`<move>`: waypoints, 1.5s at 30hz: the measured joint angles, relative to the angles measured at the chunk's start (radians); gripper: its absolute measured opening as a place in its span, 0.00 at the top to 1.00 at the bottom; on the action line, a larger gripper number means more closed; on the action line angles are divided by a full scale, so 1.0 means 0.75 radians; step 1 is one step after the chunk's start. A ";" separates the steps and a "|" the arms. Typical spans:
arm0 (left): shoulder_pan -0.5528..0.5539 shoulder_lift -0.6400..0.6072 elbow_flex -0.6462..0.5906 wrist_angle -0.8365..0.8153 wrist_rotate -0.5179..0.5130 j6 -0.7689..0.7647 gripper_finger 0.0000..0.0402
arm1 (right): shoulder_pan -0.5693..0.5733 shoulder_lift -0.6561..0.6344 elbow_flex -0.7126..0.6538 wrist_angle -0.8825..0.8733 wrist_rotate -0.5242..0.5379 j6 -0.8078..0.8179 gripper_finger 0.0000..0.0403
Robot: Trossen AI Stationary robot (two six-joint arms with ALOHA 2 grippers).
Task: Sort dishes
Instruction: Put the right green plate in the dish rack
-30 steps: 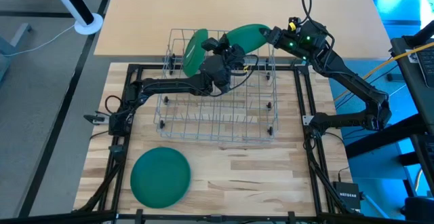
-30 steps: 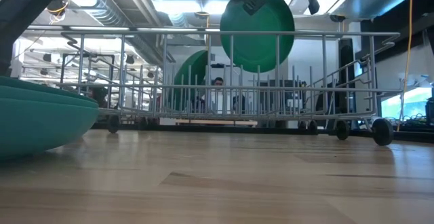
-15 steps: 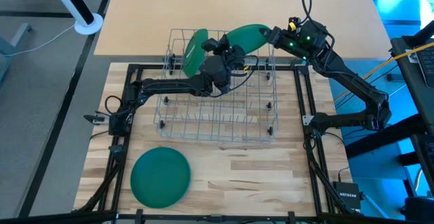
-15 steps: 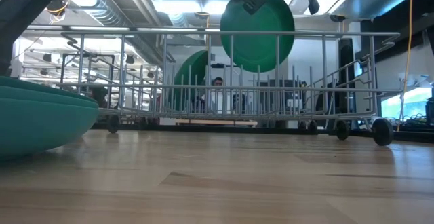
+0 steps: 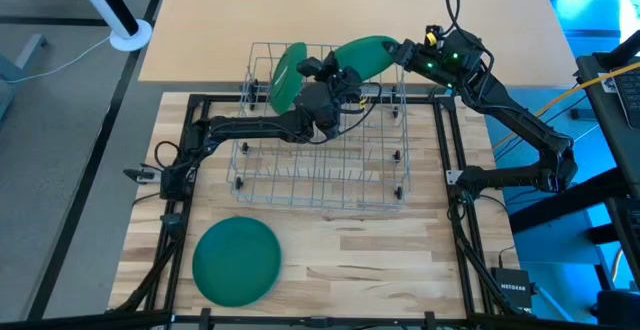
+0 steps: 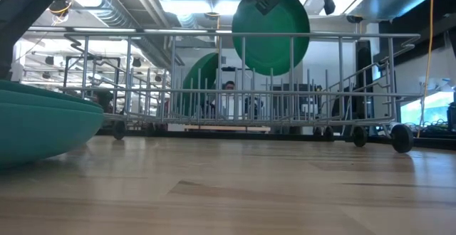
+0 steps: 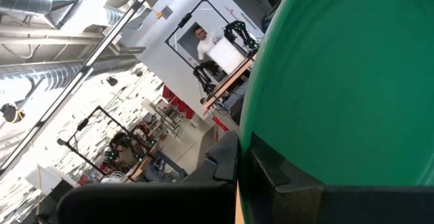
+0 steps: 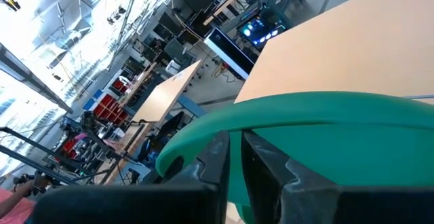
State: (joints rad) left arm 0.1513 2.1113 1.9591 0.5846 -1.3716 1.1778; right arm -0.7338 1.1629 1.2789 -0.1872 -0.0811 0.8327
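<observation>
A green plate (image 5: 366, 52) (image 6: 271, 32) hangs on edge above the far right part of the wire rack (image 5: 320, 160). My left gripper (image 5: 335, 70) is shut on its left rim. My right gripper (image 5: 400, 53) is shut on its right rim. A second green plate (image 5: 285, 75) (image 6: 201, 78) stands on edge between the rack's wires at the far left. A stack of teal plates (image 5: 236, 260) (image 6: 39, 124) lies flat on the table near the front left. My left gripper pinches the raised plate's rim (image 7: 252, 125) between its two fingers, coming level from the table's left. The plate stands on edge, clear of the rack. My right gripper pinches the same plate's opposite rim (image 8: 271, 119) between its two fingers, coming level from the table's right.
The rack's upright wires and top rail (image 6: 228, 34) stand just below the held plate. Bare wood lies between the rack and the near edge, right of the stack. A black frame (image 5: 452, 170) borders the work area. A person (image 6: 229, 87) is in the room beyond.
</observation>
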 joint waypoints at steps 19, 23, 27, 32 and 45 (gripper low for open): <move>-0.003 0.000 0.000 0.000 0.011 -0.002 1.00 | 0.002 0.000 0.000 0.000 0.153 0.284 0.89; -0.003 0.000 0.000 0.000 0.009 -0.004 1.00 | 0.002 0.000 0.000 -0.004 0.155 0.282 0.89; -0.004 0.000 0.000 -0.002 0.006 -0.003 1.00 | 0.002 0.000 0.000 -0.016 0.177 0.296 0.89; -0.005 0.000 0.000 -0.002 -0.004 0.002 1.00 | -0.001 0.000 0.000 0.012 0.203 0.316 0.89; -0.022 0.001 0.000 -0.002 0.010 0.004 1.00 | -0.001 0.001 0.001 0.061 0.273 0.438 0.89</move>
State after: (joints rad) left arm 0.1345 2.1117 1.9591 0.5833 -1.3643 1.1806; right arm -0.7345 1.1633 1.2793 -0.1414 0.1240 1.1610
